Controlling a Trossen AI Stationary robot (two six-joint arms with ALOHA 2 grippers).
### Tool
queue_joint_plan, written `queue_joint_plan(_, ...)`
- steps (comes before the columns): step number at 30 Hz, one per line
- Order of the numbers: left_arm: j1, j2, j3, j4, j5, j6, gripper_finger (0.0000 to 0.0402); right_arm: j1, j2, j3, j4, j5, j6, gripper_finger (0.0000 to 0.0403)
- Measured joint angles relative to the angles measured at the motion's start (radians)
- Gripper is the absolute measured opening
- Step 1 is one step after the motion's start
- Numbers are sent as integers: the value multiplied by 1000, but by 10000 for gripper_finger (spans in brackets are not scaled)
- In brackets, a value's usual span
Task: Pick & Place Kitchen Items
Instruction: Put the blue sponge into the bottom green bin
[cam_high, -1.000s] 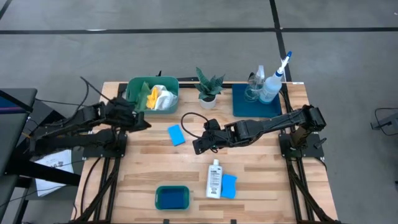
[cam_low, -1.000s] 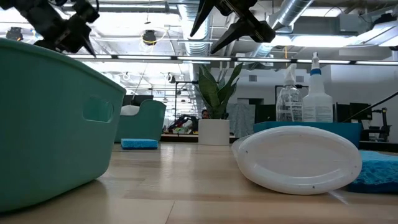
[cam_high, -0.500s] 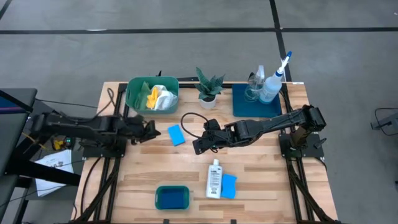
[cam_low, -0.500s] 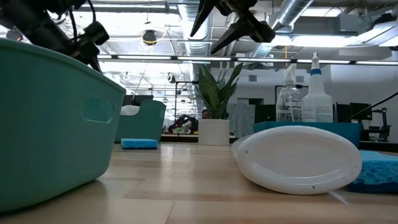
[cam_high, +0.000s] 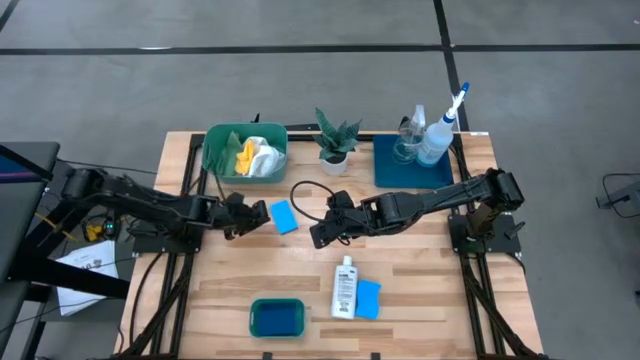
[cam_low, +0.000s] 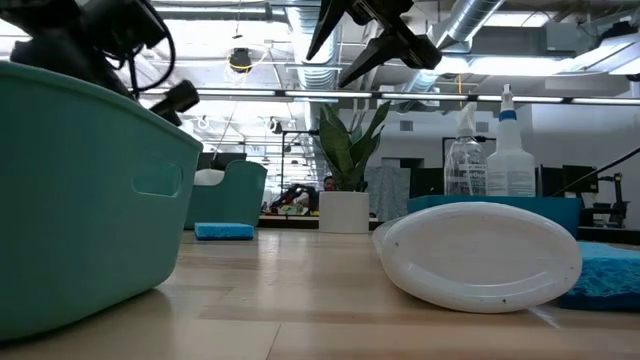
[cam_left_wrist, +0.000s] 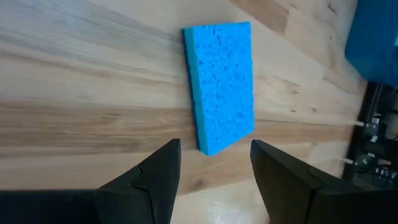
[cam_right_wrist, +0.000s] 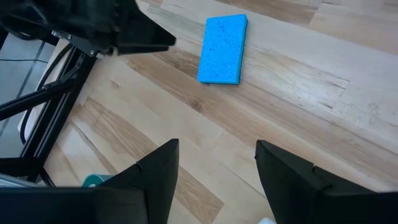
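A blue sponge (cam_high: 284, 216) lies flat on the wooden table; it also shows in the left wrist view (cam_left_wrist: 221, 84) and the right wrist view (cam_right_wrist: 224, 48). My left gripper (cam_high: 254, 214) is open just left of it, above the table, its fingers (cam_left_wrist: 155, 177) short of the sponge's near end. My right gripper (cam_high: 318, 235) is open and empty to the sponge's right. A small white bottle (cam_high: 345, 287) lies beside a second blue sponge (cam_high: 368, 298). Two spray bottles (cam_high: 425, 135) stand on the dark blue tray (cam_high: 400, 170). Cloths (cam_high: 255, 157) lie in the far green tub (cam_high: 215, 150).
A potted plant (cam_high: 334, 140) stands between the far tub and the tray. A second green tub (cam_high: 277, 317) stands at the near edge; it fills the low view's left (cam_low: 90, 190). A black cable (cam_high: 305, 195) loops by the right arm.
My left gripper has come down from beside the far green tub and gone toward the table's right, reaching out to the blue sponge's left side. The right arm has kept still.
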Motion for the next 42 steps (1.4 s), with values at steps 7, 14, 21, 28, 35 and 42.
queue_joint_plan(7, 36, 182, 0, 168, 0, 0, 191, 0, 0, 0, 2, -1, -25, 205)
queue_joint_plan(14, 75, 302, 0, 269, 37, 3, 191, 0, 0, 0, 0, -3, -42, 205)
queue_joint_plan(21, 77, 330, 1, 283, 26, -15, 191, 5, 0, 0, -8, -11, -54, 205)
queue_joint_plan(28, 95, 331, 1, 278, -4, -15, 157, 4, 0, 0, -10, -27, -77, 205)
queue_joint_plan(35, 142, 331, 1, 278, -10, 51, 83, 4, 0, 0, -10, -27, -78, 205)
queue_joint_plan(42, 149, 331, 0, 307, -8, 107, 6, 4, 0, 0, -8, -26, -78, 205)
